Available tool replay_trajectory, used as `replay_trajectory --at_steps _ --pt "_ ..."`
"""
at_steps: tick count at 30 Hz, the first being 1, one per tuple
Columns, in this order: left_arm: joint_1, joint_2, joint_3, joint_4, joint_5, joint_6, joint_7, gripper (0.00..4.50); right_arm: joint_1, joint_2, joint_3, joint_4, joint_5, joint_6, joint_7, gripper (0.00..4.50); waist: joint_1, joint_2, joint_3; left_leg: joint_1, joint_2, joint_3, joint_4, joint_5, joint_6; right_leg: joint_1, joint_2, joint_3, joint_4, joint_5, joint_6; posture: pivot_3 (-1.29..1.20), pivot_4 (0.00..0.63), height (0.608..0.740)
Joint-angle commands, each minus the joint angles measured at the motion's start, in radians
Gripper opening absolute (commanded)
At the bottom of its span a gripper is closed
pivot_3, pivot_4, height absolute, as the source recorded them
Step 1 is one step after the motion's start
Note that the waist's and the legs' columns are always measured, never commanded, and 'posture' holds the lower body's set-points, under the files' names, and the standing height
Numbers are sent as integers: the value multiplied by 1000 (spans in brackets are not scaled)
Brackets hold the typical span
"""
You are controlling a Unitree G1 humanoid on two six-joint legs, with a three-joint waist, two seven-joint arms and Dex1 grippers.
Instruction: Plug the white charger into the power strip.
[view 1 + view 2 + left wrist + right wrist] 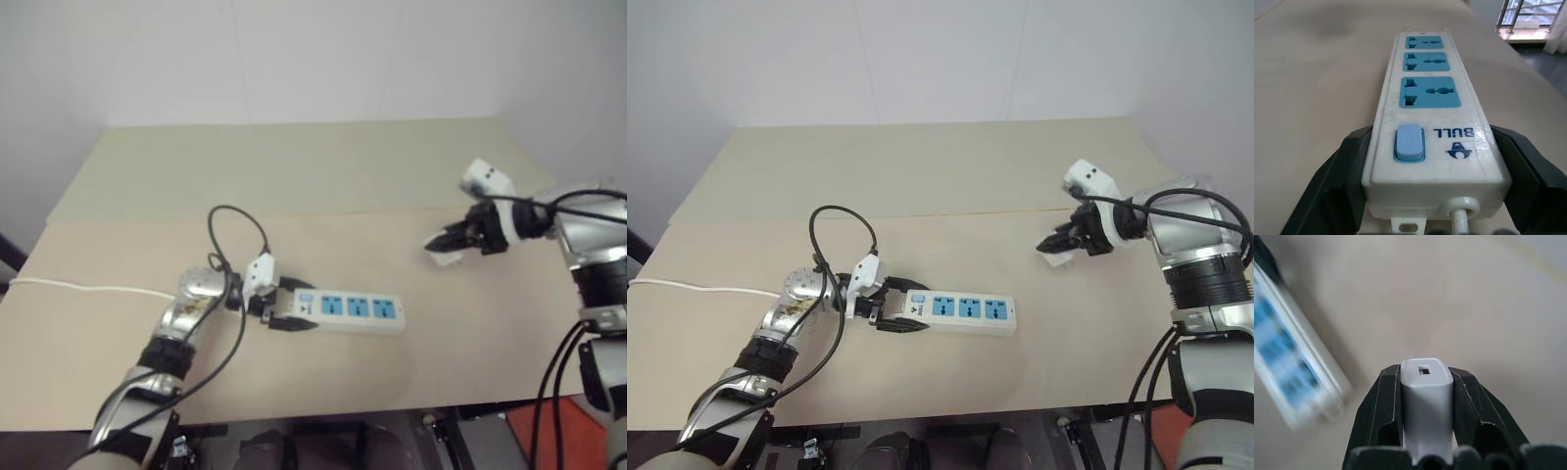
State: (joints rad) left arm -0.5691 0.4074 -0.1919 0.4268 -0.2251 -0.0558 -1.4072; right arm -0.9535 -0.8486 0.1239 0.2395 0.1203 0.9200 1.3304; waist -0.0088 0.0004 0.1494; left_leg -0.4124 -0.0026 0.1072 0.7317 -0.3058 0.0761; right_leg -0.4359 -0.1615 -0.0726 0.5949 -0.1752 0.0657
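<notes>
Now, view by view.
Left eye view, power strip: the white power strip (348,310) lies flat on the tan counter (294,166), three blue sockets facing up, its switch end toward the left gripper (279,315).
Left eye view, left jaws: pinching the strip's switch end, one black finger on each long side.
Left eye view, cord: a thin white cord (78,288) runs along the counter toward its left edge.
Left eye view, right gripper: the right gripper (443,242) is raised above the counter, well apart from the strip, on its right.
Right eye view, white charger: the white charger (1056,257) sits at the tips of the right jaws, off the counter.
Left wrist view, strip: blue rocker switch (1409,143) nearest the camera, "BULL" mark beside it, black fingers (1342,176) touching both sides.
Right wrist view, right jaws: pressed onto the charger from both sides; its end face with a small rectangular port points away from the wrist.
Right wrist view, strip: blurred, lying on the counter beyond the charger.
</notes>
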Motion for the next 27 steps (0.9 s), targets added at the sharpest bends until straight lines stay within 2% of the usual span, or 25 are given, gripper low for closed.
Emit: replay_trajectory --at_steps 1,4,10,17,27 --pt "19 -17 -13 -50 17 -35 43 3270 52 39 -133 -118 105 -17 -65 1114 4 0 0 0 0 0 0 0 0 1 0 -1 0 0 0 0 150 740" --pt "35 -31 -11 -54 32 -39 90 3270 93 114 -221 -188 174 -29 -155 1114 6 0 0 3 0 0 0 0 0 3 -1 -1 0 0 0 0 150 740" --pt "57 -35 -13 -66 45 -43 132 3270 184 213 -295 -326 287 -40 -267 1114 6 0 0 8 0 -2 0 0 1 9 0 -1 -1 0 0 0 150 740" --pt "82 -23 -11 -79 40 -18 145 3270 357 306 -275 -405 337 -222 -293 1114 6 0 0 9 0 -4 0 0 1 11 0 -2 -1 0 0 0 150 740" --pt "83 -12 -21 -37 47 -20 134 3270 402 368 -167 -341 346 -449 -205 1114 -3 0 0 12 0 -3 -1 0 1 13 0 -2 -1 0 0 0 150 740"
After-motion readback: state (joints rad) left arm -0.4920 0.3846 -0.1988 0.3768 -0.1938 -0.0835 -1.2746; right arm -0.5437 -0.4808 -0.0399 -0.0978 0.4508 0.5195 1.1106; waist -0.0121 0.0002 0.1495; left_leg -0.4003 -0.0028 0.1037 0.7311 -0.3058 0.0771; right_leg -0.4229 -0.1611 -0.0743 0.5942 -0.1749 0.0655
